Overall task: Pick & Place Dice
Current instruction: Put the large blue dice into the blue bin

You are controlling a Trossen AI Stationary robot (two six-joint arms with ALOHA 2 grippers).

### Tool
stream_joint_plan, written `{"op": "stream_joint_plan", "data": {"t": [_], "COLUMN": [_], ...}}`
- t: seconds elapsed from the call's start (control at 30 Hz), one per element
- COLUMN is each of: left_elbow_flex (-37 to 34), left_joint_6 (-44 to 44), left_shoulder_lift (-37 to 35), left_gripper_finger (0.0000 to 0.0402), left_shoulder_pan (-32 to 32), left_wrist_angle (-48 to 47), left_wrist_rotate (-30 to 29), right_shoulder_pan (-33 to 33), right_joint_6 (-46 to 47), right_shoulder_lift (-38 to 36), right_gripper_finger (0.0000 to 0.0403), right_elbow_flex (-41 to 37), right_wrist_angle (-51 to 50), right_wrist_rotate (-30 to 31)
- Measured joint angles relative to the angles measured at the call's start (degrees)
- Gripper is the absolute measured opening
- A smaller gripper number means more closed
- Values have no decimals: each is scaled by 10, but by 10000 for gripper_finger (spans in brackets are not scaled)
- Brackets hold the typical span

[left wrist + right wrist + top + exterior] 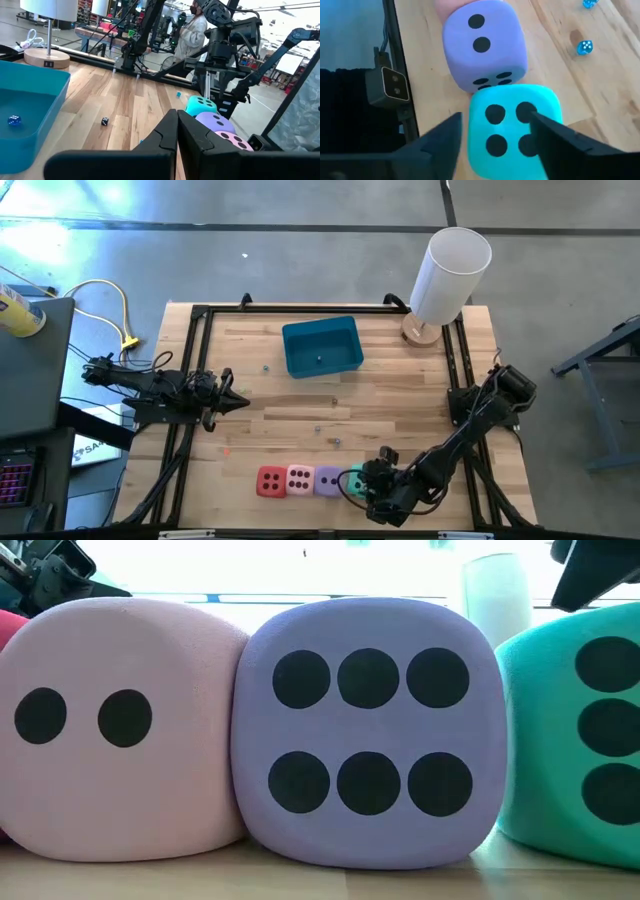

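The right pincer [495, 132] is seen low over the near edge of the desk [400, 390], its two dark fingers [442, 137] spread apart on either side of the teal-green die [512, 127]; a gap shows at the left finger, while the other finger lies against or just over the die's top, and whether it touches cannot be told. The teal-green die rests on the desk at the right end of a row of four, four pips showing upward in the right wrist view. Just beside it, touching or nearly so, the purple die [328, 479] is placed, with six pips turned toward the low camera. Next in the row the pink die [300, 478] is found, pressed against the purple one, and the red die [271, 480] closes the row at its left end. Farther back, near the middle of the desk, a blue bin [321, 347] is set, with one tiny blue die [14, 120] lying inside it. A few other tiny dice [584, 47] are scattered on the bare wood. A white cylindrical lamp [448, 280] stands at the far right corner. The left pincer [232, 397] is held closed at the left side of the desk, well apart from the row, holding nothing.
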Motion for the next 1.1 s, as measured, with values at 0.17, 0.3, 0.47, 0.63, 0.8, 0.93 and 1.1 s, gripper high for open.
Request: {"op": "stream_joint_plan", "data": {"t": [0.17,0.3,0.47,0.63,0.8,0.93,1.1], "left_elbow_flex": [0,0,0,0,0,0,0], "left_joint_6": [0,0,1,1,0,0,0], "left_shoulder_lift": [0,0,0,0,0,0,0], "left_gripper_finger": [0,0,0,0,0,0,0], "left_shoulder_pan": [0,0,0,0,0,0,0], "left_wrist_angle": [0,0,0,0,0,0,0], "left_wrist_rotate": [0,0,0,0,0,0,0], "right_shoulder_pan": [-3,-6,-10,-10,-10,-10,-10], "right_joint_6": [9,10,5,5,-31,-63,-105], "right_shoulder_lift": [0,0,-1,-1,-1,-1,-1], "right_gripper_finger": [295,312,314,315,314,316,330], "right_elbow_flex": [0,0,1,1,1,1,1], "right_wrist_angle": [1,1,3,16,49,80,102], "right_wrist_rotate": [-44,-40,-55,-55,-58,-56,-34]}}
